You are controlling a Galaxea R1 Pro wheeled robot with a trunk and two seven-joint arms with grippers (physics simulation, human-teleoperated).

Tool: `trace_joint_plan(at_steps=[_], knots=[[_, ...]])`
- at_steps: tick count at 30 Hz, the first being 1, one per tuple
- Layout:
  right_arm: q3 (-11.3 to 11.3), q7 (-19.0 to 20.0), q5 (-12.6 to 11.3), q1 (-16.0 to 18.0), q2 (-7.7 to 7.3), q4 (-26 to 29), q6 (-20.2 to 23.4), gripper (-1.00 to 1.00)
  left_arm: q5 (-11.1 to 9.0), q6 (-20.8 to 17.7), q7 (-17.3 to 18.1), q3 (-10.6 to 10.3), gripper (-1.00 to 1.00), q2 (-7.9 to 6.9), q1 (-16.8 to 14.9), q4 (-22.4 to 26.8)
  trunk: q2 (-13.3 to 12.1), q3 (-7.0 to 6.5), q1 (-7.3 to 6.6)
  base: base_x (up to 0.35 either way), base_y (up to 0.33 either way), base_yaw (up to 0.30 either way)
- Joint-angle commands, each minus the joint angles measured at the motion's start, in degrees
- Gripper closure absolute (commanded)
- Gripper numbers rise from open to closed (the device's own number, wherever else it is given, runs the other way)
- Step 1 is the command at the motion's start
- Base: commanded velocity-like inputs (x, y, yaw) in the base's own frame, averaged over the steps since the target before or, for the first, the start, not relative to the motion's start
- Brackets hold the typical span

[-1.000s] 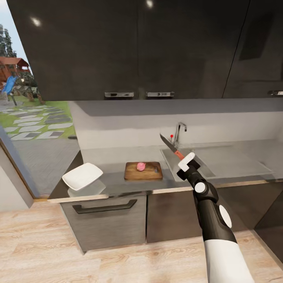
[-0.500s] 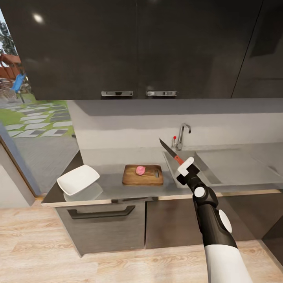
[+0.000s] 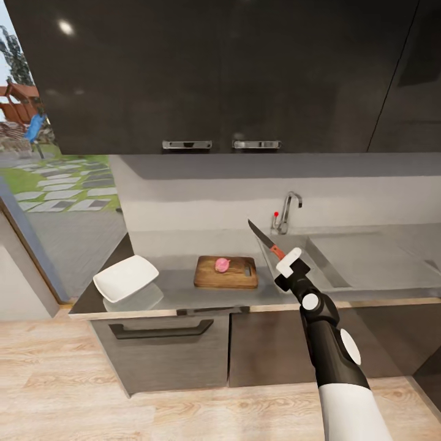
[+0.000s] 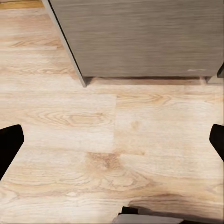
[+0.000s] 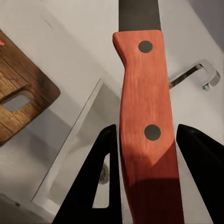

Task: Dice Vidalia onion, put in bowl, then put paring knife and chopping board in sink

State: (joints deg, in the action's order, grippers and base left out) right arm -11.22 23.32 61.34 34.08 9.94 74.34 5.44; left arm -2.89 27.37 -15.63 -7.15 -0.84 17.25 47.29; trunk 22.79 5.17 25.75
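Right gripper (image 3: 286,265) clamped on paring knife (image 3: 263,236): swing over chopping board (image 3: 226,272), blade down onto onion (image 3: 222,264)

Reddish-brown knife handle (image 5: 147,140), dark board (image 3: 226,272), white bowl (image 3: 126,277).

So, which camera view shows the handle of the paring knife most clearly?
The right wrist view: the paring knife sits close there, its reddish handle with two rivets between the right gripper fingers. The head view shows it small and far. The left wrist view looks at wooden floor.
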Motion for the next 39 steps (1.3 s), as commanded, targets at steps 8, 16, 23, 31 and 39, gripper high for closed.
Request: trace_joint_plan(at_steps=[8, 16, 23, 31, 39], knots=[[-0.1, 0.4, 0.3, 0.0, 0.06, 0.1, 0.1, 1.0, -0.3, 0.1, -0.5, -0.3, -1.0, -0.19, 0.0, -0.9, 0.1, 0.65, 0.04, 0.0, 0.0, 0.194], [-0.1, 0.4, 0.3, 0.0, 0.06, -0.2, 0.1, 1.0, -0.3, 0.1, -0.5, -0.3, -1.0, -0.29, 0.0, -1.6, 0.1, 0.81, 0.04, 0.0, 0.0, 0.054], [-0.1, 0.4, 0.4, 0.0, 0.06, -0.4, 0.1, 1.0, -0.3, 0.1, -0.5, -0.3, -1.0, -0.3, 0.0, -1.7, 0.1, 0.82, 0.04, 0.0, -0.062, 0.004], [0.1, -3.9, 2.4, 0.0, 0.06, -4.6, 0.1, 1.0, -0.3, 0.1, -0.5, -0.3, -1.0, -0.3, 0.0, -1.8, 0.1, 0.82, 0.04, 0.0, -0.061, 0.0], [8.3, -15.0, 4.9, 0.0, 0.06, -10.6, 0.3, 1.0, -0.3, 0.1, -0.5, -0.3, -1.0, -0.3, -0.1, -2.9, 0.1, 0.82, 0.04, 0.0, -0.004, 0.0]])
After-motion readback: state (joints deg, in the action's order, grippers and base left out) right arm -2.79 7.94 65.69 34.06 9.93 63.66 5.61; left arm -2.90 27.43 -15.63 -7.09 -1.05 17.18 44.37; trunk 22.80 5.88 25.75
